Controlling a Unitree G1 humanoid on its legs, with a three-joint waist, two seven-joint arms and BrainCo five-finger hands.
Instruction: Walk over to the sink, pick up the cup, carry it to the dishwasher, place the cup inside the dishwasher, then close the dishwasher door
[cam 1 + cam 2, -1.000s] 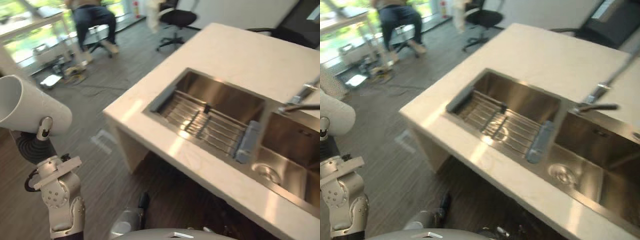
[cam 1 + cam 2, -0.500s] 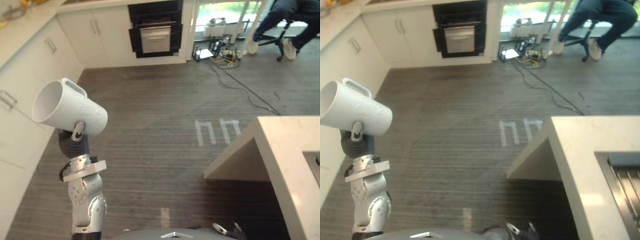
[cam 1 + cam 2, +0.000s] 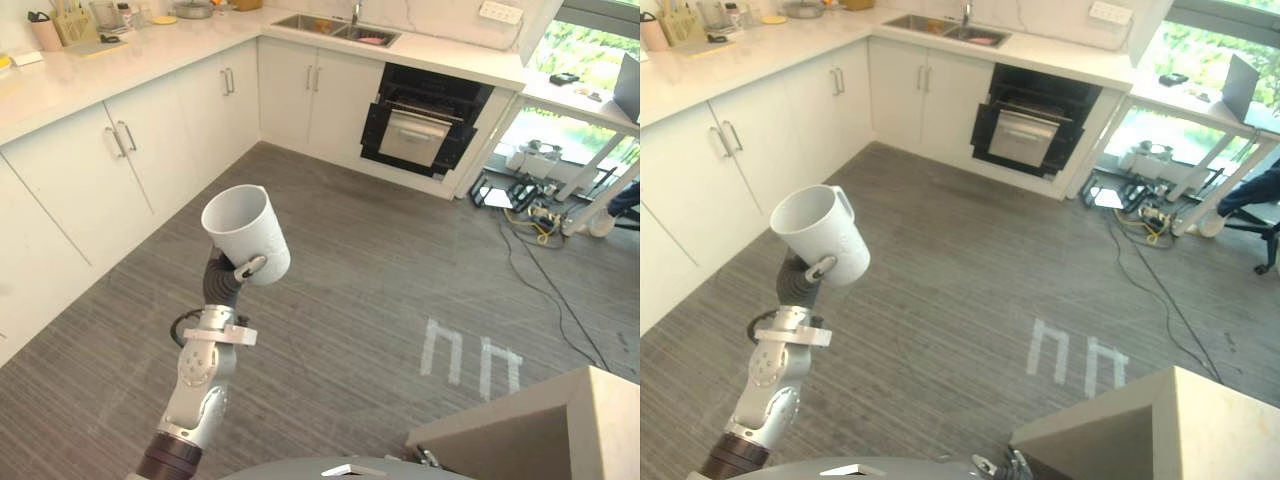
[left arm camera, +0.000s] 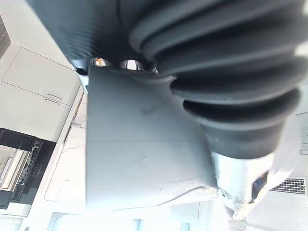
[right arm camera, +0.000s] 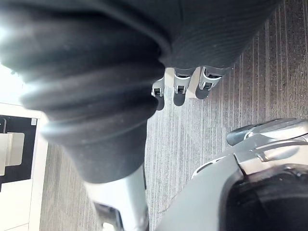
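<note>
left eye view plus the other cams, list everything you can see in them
cup: one, white, raised over the floor in the left robot hand
cabinets: a run, white, along the left and far walls
worktop: one, pale, on the cabinets, with small items too small to tell
sink: one, steel, in the far worktop
built-in appliance: one, black with a silver front, under the far worktop
floor: grey planks
tape marks: two, white, on the floor
island corner: one, beige, lower right
person's shoe: one, pale, far right
left robot hand: curled round the cup
right robot hand: fingers relaxed, holding nothing, above the floor
</note>
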